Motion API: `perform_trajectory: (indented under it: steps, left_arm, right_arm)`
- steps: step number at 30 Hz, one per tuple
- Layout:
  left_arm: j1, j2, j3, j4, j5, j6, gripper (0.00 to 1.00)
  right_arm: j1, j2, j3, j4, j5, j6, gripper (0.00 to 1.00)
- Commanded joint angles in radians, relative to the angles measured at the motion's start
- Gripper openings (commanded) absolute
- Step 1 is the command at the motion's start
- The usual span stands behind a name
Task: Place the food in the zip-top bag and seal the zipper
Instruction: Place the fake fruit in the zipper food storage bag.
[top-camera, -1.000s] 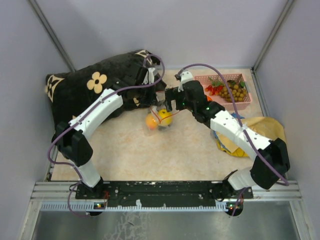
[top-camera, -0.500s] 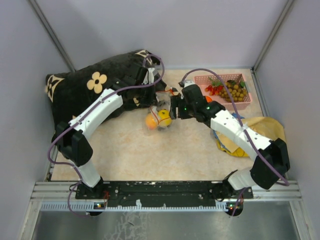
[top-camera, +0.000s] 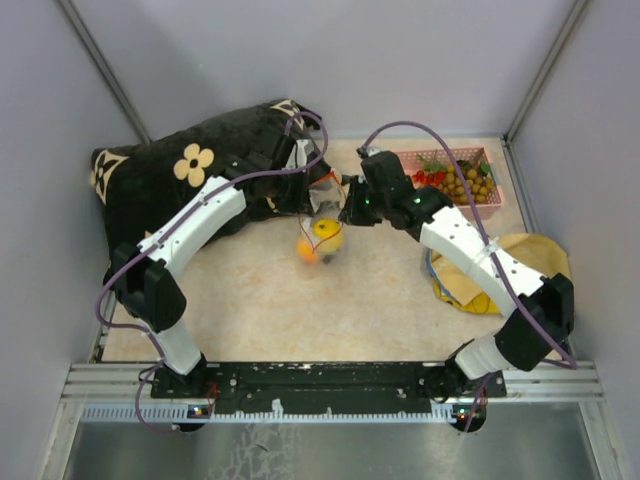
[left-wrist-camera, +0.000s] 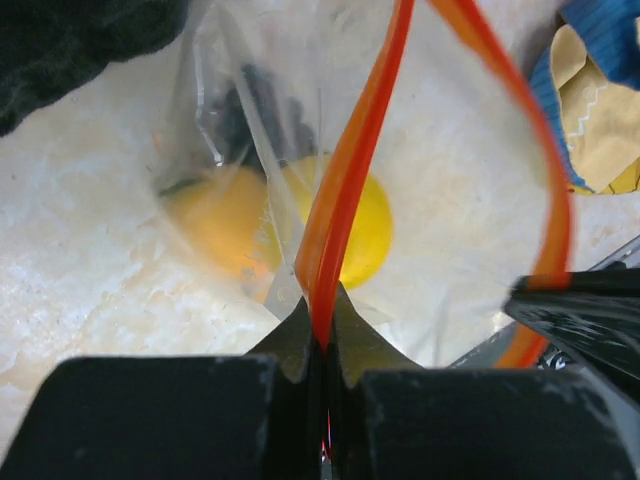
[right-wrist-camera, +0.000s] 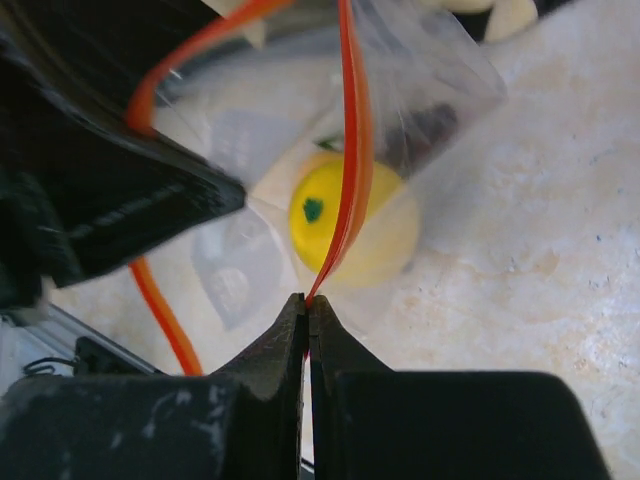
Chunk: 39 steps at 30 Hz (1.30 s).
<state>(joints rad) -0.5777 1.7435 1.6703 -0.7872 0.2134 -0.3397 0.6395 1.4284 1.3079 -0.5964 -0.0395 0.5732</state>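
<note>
Backdrop: plain grey walls close in a pale, mottled surface (top-camera: 260, 300), both arm bases at its near edge.
Far left: a black cloth with tan flower prints (top-camera: 180, 170) lies heaped against the wall.
Far right: a pink basket (top-camera: 490, 200) carries small tan-brown balls (top-camera: 472, 183) and red pieces; a yellow-and-blue cloth (top-camera: 530, 255) lies crumpled nearer the arms.
Zip-top bag: and there it is, the zip-top bag (left-wrist-camera: 470, 190), clear and crinkly, hanging mid-surface between the two tools, mouth upward.
Food: a yellow round fruit (top-camera: 326, 231) and an orange round fruit (top-camera: 306, 250) sit in the bottom of the bag, touching each other; the right wrist view shows a green dot on the yellow one.
Zipper: the orange-red zipper (left-wrist-camera: 345, 170) runs up out of each tool, the two sides bowed apart in a loop, so the mouth is unsealed.
Left tool: the left tool (left-wrist-camera: 322, 335) is clamped tight on the zipper strip, same pinch as a second ago.
Right tool: big change! The right tool (right-wrist-camera: 306, 318) stood wide a second ago, beside the bag; now its fingers are pressed together on the zipper's other end.
Since then: the bag sits a touch lower and the fruits have shifted slightly with it.
</note>
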Motion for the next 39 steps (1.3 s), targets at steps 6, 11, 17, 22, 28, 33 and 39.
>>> perform_trajectory:
  steps: [6, 11, 17, 22, 28, 33, 39]
  left_arm:
    - [0.009, 0.071, 0.128, -0.207, -0.001, 0.025, 0.0]
    - [0.012, 0.082, 0.126, -0.193, 0.053, 0.001, 0.0]
    - [0.012, 0.1, 0.122, -0.156, 0.114, -0.033, 0.0]
    - [0.012, 0.114, 0.134, -0.152, 0.126, -0.038, 0.0]
    - [0.013, 0.129, 0.213, -0.209, 0.071, -0.004, 0.0]
    - [0.013, 0.11, 0.249, -0.238, 0.008, 0.027, 0.0]
    - [0.013, 0.093, 0.252, -0.25, -0.028, 0.067, 0.0]
  right_arm:
    - [-0.05, 0.068, 0.256, -0.057, 0.012, -0.011, 0.0]
    - [-0.047, 0.067, 0.236, -0.044, 0.004, -0.085, 0.28]
    - [-0.019, -0.048, 0.145, -0.054, 0.021, -0.172, 0.57]
    - [-0.005, -0.136, 0.07, -0.059, 0.04, -0.176, 0.65]
    - [-0.01, -0.144, 0.072, -0.088, 0.144, -0.217, 0.66]
    - [-0.084, -0.131, 0.113, -0.066, 0.114, -0.262, 0.71]
    - [-0.195, -0.077, 0.176, -0.064, 0.115, -0.337, 0.82]
